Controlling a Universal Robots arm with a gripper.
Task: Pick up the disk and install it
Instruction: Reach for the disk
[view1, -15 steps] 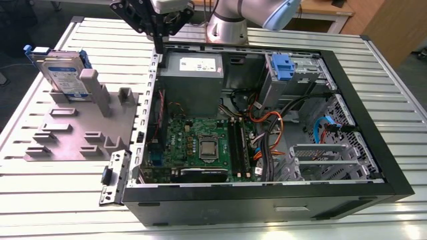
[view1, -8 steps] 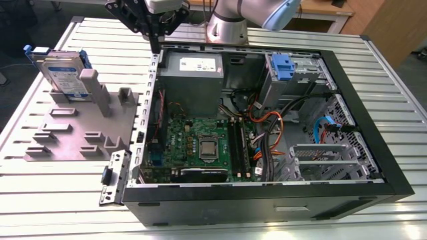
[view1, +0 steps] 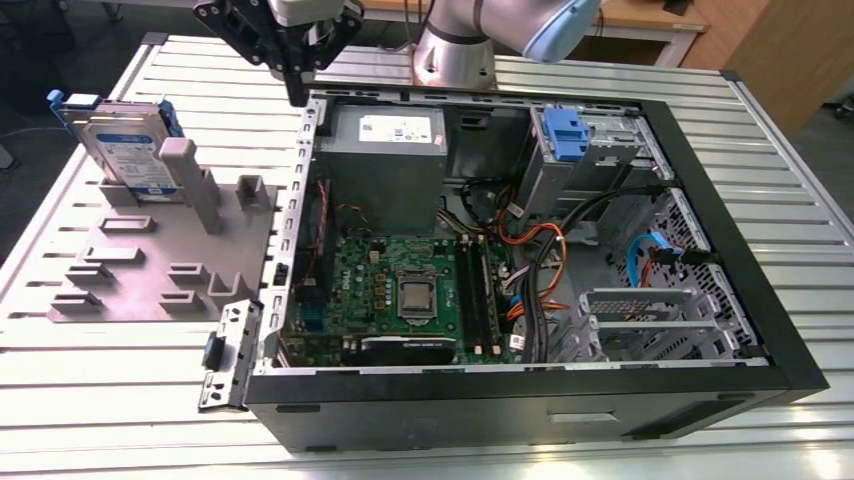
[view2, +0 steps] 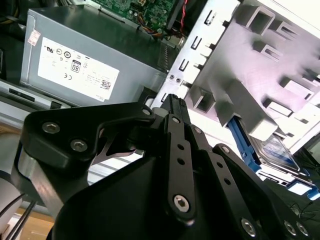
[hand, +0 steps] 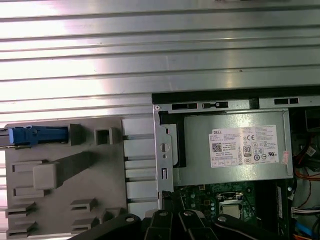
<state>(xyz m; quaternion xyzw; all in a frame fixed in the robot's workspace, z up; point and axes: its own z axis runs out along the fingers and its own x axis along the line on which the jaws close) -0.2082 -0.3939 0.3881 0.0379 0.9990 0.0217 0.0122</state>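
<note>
- Claw is hanging empty, fingers pressed together, by the computer case's far corner, well apart from the disk.
- That disk is standing upright in the grey tray at the exterior view's left. The tall post just beside it is risking a snag or a tip-over.
- Between tray and motherboard, the case wall is standing in the way.
- Further right, cables are crowding the bay, likely fouling insertion.

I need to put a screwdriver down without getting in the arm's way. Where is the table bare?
Bare table lies on the near side of the tray, along the near edge, and at the exterior view's right of the case. Crowded: the tray's far end with the disk, and the case's far corner by the gripper.
</note>
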